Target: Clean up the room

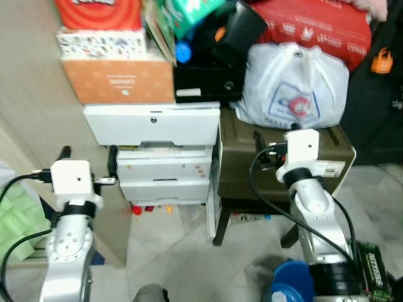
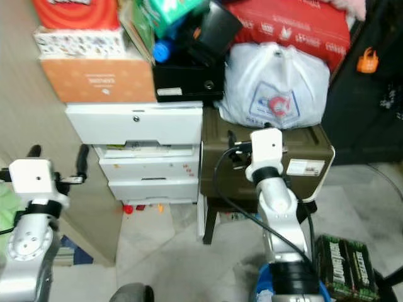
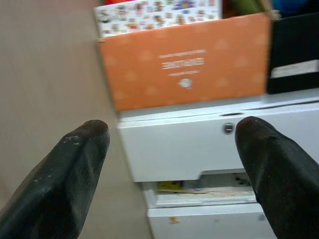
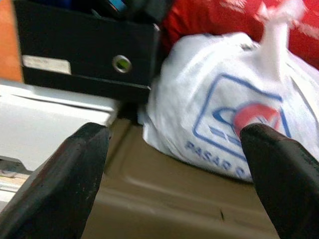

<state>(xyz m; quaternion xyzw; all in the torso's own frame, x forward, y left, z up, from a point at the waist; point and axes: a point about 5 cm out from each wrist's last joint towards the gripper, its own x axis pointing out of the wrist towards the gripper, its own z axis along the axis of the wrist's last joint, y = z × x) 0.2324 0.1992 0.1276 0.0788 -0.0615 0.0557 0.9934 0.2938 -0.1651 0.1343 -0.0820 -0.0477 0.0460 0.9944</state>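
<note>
Both grippers, the left gripper (image 3: pixel 172 164) and the right gripper (image 4: pixel 174 169), hold their fingers apart and empty, the white plastic bag (image 1: pixel 293 85) just beyond the right one, so approach seems in hand and next a reach forward.

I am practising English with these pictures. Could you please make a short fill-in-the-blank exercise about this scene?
1. The white bag sits on top of the ____ chest.
2. The orange box rests on the white ____.
3. The fingers of the left tool are ____.
4. The black box stands ____ the bag.

Missing words: olive; drawers; open; beside
</note>
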